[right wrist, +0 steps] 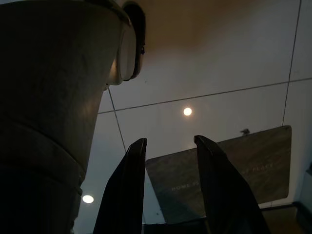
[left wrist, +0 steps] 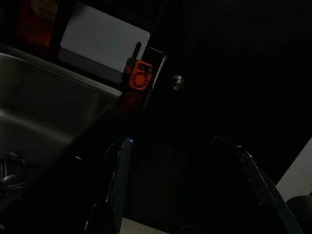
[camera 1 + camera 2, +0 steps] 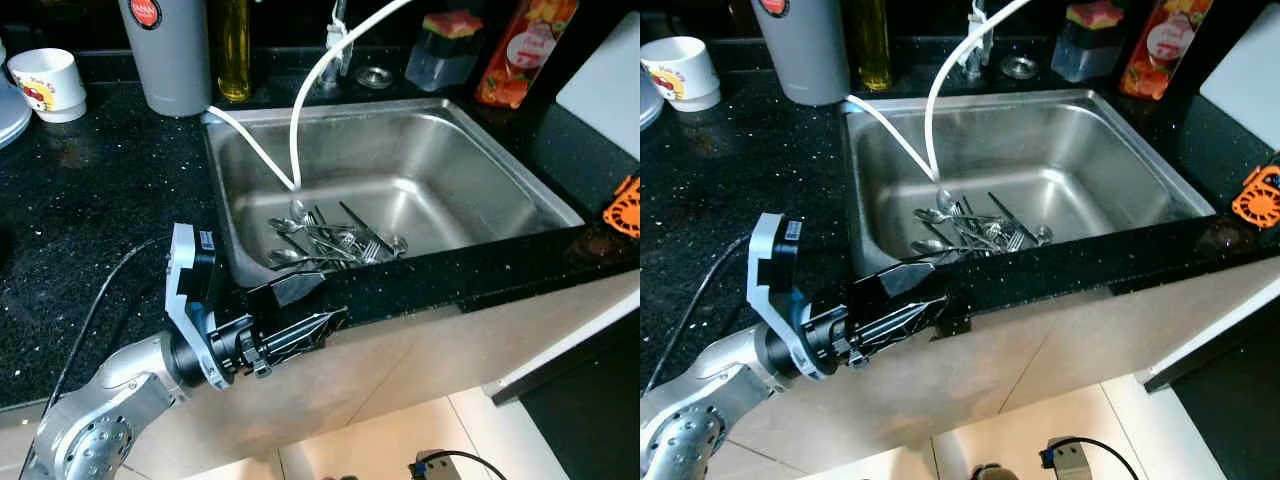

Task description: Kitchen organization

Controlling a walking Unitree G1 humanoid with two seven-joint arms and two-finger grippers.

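Note:
A heap of metal spoons and forks point(image 3: 335, 240) lies at the near end of the steel sink point(image 3: 470, 150), close to its front wall. My left gripper point(image 3: 335, 322) reaches across the black counter's front edge point(image 3: 470, 275), just below and in front of the cutlery, apart from it. In the left wrist view its fingers point(image 2: 119, 180) stand apart with nothing between them, so it is open. My right gripper point(image 1: 170, 185) hangs low over the tiled floor, open and empty.
A white hose point(image 3: 300, 110) drops from the tap into the sink. Behind the sink stand a grey canister point(image 3: 170, 60), an oil bottle point(image 3: 233, 50), a lidded box point(image 3: 445, 50) and a red packet point(image 3: 525, 45). A mug point(image 3: 48, 85) sits far left, an orange tool point(image 3: 625, 205) far right.

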